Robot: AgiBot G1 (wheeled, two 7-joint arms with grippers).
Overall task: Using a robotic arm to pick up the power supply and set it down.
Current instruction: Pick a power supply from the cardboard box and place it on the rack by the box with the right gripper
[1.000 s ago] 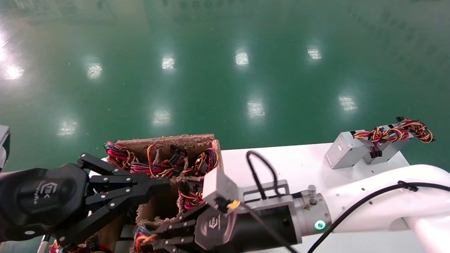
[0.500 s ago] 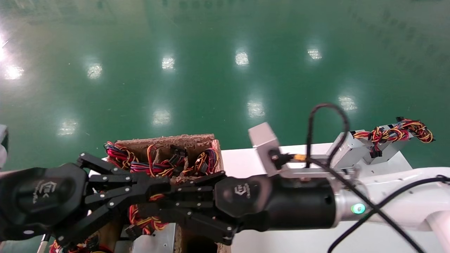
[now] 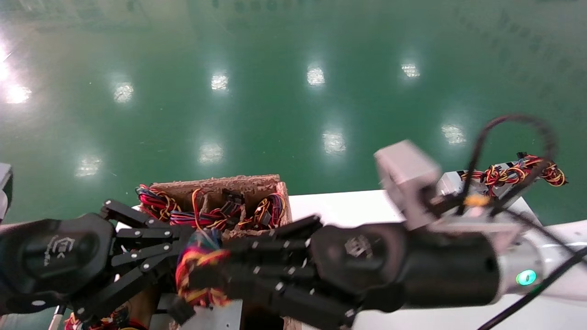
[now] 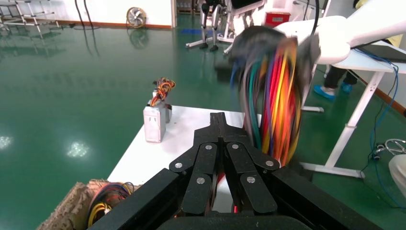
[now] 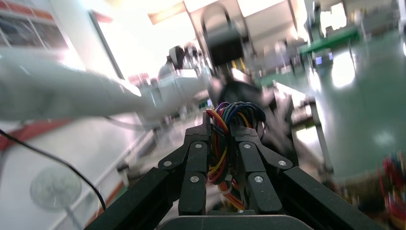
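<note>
Moved: right claw (image 3: 215, 275) has risen from the box (image 3: 215, 188), dragging wires (image 3: 199, 270) up.
Grip: right claw clamped on wires.
Supply (image 3: 215, 316): hangs just below claw.
Handling: rigid casing, floppy wires; swings.
Left claw (image 3: 202, 238): pinched together, empty, alongside.

The right gripper (image 3: 215, 275) is smeared with motion blur in the head view, and so is the wire bundle (image 3: 199, 270) it's clamped on. The power supply (image 3: 215, 316) under it is cut off by the bottom edge. Right wrist view's background is a blurry mess too.
</note>
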